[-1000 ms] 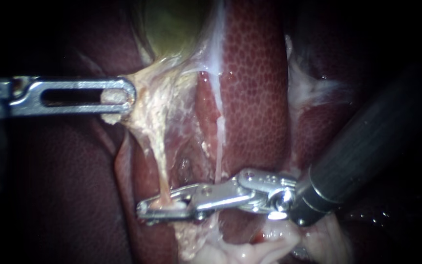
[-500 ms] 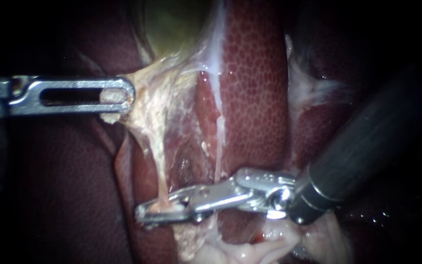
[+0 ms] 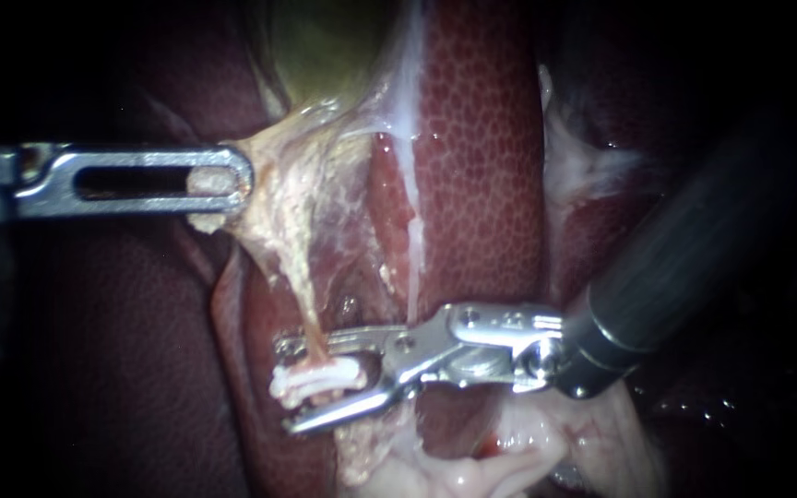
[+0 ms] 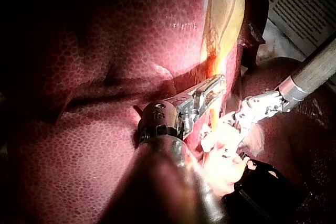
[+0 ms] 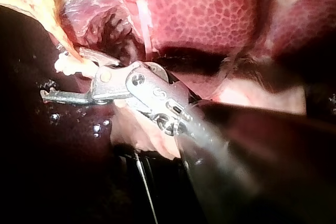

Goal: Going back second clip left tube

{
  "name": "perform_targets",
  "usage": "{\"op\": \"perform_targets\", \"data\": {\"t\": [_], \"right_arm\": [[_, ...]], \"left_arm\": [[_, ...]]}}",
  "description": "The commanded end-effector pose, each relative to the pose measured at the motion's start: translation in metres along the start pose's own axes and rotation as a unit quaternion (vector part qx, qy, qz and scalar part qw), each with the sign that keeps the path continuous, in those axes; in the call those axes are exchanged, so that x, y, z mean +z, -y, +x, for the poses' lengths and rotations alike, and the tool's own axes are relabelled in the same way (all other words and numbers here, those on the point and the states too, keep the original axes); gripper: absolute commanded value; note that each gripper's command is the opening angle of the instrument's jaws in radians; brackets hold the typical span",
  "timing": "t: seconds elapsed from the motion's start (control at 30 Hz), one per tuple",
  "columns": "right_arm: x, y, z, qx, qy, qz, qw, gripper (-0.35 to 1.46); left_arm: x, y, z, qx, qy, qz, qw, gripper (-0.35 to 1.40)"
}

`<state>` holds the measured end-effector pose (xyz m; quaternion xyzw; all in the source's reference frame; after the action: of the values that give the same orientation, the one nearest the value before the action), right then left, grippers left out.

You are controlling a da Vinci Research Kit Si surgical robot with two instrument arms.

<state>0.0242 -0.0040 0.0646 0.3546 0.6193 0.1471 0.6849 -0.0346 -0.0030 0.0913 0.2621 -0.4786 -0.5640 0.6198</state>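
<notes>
The left instrument (image 3: 232, 181), a slim silver shaft ending in slotted steel jaws, comes in level from the side. Its jaws are clamped on a wad of pale yellowish fatty tissue (image 3: 274, 198) just below the greenish-yellow gallbladder (image 3: 325, 46). From that wad a thin tan strand, the left tube (image 3: 299, 286), runs taut down across the mottled dark-red liver (image 3: 481, 166). A small white clip (image 3: 317, 378) sits across the lower end of this tube, near the liver's lower edge. The right instrument (image 3: 284, 387), a dark shaft with hinged silver jaws, has its jaws spread wide, one above the clip and one below, and the clip lies in the gap between them. A thinner whitish strand, the right tube (image 3: 412, 267), runs down to the hinge of these jaws.
</notes>
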Motion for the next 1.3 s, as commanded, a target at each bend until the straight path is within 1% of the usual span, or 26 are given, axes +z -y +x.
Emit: {"op": "perform_targets", "data": {"t": [0.03, 0.13, 0.23, 0.33, 0.43, 0.57, 0.7, 0.8, 0.9, 1.03, 1.1, 1.2, 1.3], "right_arm": [[-0.0006, 0.0, 0.0002, -0.001, 0.0, 0.0, 1.0, 0.6], [-0.0028, 0.0, 0.0009, -0.006, -0.002, -0.009, 0.9999, 0.6], [-0.0058, 0.0003, 0.002, -0.014, -0.003, -0.011, 0.9998, 0.6], [-0.0089, 0.0008, 0.0038, -0.02, -0.005, -0.018, 0.9996, 0.6], [-0.0121, 0.0016, 0.006, -0.029, -0.001, -0.029, 0.9991, 0.6], [-0.0152, 0.0029, 0.0085, -0.039, 0.008, -0.037, 0.9985, 0.6], [-0.0173, 0.0042, 0.0106, -0.047, 0.014, -0.043, 0.9979, 0.6], [-0.0182, 0.005, 0.0115, -0.053, 0.017, -0.043, 0.9975, 0.6], [-0.0184, 0.0055, 0.0119, -0.056, 0.018, -0.043, 0.9974, 0.6], [-0.0182, 0.0055, 0.0118, -0.056, 0.017, -0.043, 0.9973, 0.6], [-0.0183, 0.0055, 0.0118, -0.056, 0.018, -0.043, 0.9973, 0.6], [-0.0182, 0.0055, 0.0118, -0.056, 0.017, -0.043, 0.9973, 0.6], [-0.0182, 0.0056, 0.0118, -0.056, 0.017, -0.043, 0.9973, 0.6]], "left_arm": [[0.0, 0.0, 0.0, 0.0, 0.0, 0.0, 1.0, -0.35], [-0.0001, 0.0, 0.0, 0.0, 0.0, 0.0, 1.0, -0.35], [-0.0001, 0.0, 0.0, 0.0, 0.0, 0.0, 1.0, -0.35], [-0.0001, 0.0, 0.0, 0.0, 0.0, 0.0, 1.0, -0.35], [-0.0001, 0.0, 0.0, 0.0, 0.0, 0.0, 1.0, -0.35], [0.0, 0.0, 0.0, 0.0, 0.0, 0.0, 1.0, -0.35], [0.0, 0.0, 0.0, 0.0, 0.0, 0.0, 1.0, -0.35], [0.0002, -0.0001, 0.0, 0.0, 0.0, 0.0, 1.0, -0.35], [0.0005, -0.0004, 0.0001, 0.001, 0.001, 0.0, 1.0, -0.35], [0.0015, -0.0012, 0.0007, 0.003, 0.002, -0.001, 1.0, -0.35], [0.0024, -0.0017, 0.0013, 0.005, 0.005, -0.002, 1.0, -0.35], [0.0037, -0.0026, 0.0021, 0.008, 0.003, -0.009, 0.9999, -0.35], [0.0052, -0.0035, 0.003, 0.011, -0.004, -0.011, 0.9999, -0.35]]}}
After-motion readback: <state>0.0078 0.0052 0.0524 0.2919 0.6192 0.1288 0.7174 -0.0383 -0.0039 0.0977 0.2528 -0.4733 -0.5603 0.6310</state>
